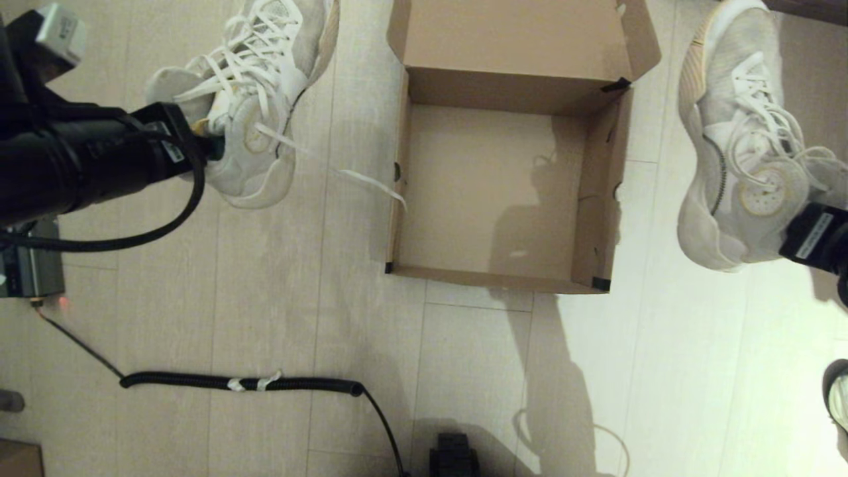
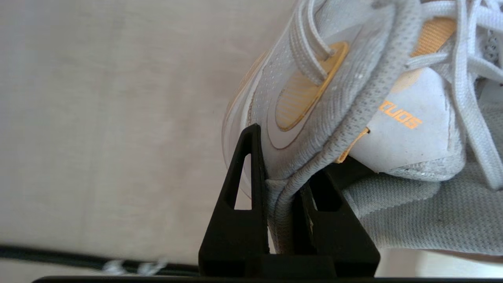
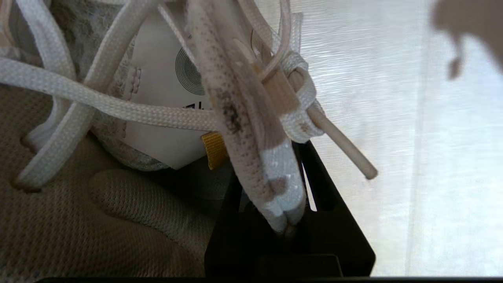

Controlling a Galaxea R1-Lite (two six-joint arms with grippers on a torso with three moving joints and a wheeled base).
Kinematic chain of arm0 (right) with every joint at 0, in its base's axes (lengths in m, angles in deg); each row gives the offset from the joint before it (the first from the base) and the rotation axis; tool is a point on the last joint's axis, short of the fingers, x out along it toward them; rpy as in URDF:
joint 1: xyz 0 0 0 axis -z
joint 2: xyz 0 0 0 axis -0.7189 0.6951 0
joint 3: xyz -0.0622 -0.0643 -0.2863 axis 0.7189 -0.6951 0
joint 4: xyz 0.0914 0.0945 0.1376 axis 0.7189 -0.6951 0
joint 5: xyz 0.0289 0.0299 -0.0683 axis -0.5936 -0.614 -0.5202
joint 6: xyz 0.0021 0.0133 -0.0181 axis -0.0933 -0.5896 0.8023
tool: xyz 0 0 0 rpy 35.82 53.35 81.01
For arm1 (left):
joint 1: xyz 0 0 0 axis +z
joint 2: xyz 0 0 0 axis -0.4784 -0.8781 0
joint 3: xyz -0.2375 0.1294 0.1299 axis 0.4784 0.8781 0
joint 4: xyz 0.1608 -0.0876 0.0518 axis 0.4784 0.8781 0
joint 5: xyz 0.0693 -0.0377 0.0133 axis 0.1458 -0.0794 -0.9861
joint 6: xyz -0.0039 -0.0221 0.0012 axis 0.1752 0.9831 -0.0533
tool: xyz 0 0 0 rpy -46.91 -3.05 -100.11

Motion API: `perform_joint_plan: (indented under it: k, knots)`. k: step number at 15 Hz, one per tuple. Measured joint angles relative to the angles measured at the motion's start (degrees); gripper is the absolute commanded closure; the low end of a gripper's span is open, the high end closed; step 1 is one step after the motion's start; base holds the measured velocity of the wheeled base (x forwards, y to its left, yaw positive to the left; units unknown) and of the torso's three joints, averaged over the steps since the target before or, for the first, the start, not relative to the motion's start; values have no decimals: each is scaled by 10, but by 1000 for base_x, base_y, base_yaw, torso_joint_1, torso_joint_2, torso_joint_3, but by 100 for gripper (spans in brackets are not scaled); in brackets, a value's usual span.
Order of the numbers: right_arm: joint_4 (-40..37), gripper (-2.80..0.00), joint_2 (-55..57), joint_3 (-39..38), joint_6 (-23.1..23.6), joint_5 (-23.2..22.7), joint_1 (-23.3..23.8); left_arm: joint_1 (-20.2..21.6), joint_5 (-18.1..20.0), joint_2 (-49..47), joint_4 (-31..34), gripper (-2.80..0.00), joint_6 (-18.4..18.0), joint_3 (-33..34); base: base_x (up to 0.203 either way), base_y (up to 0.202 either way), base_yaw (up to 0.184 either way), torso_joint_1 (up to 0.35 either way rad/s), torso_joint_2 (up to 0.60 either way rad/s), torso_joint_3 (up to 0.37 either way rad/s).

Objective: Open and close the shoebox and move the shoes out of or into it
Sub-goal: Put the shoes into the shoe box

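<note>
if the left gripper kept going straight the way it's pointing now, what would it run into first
Can't say for sure. The left gripper is shut on a sneaker's collar, but its height and how steeply it points are hard to judge from above, so what it would meet first isn't clear.

Count: two sneakers [image 1: 252, 99] [image 1: 742, 152], one open shoebox [image 1: 503, 199], one partial dark-rimmed shoe [image 1: 838, 397], one coiled black cable [image 1: 245, 383].

We see matt brown cardboard on the shoebox [image 1: 503, 199], woven mesh cloth on the shoes [image 1: 255, 99], and matt black plastic claws.
</note>
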Motion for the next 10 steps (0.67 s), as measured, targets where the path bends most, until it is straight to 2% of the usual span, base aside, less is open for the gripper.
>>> perform_joint_plan:
  k: [3, 4, 7, 10]
  knots:
    - [4, 0, 20, 16, -32, 0, -56, -44, 0, -11, -2, 0, 13, -21, 0, 0, 0, 0, 0, 0]
    - [5, 0, 33, 28, -51, 1, -76, -60, -1, -19, -2, 0, 26, -32, 0, 0, 0, 0, 0, 0]
    - [5, 0, 70, 61, -105, 7, -113, -109, -15, -41, -1, 0, 98, -49, 0, 0, 0, 0, 0, 0]
    - [8, 0, 99, 71, -124, 16, -144, -156, -19, -51, 0, 0, 126, -57, 0, 0, 0, 0, 0, 0]
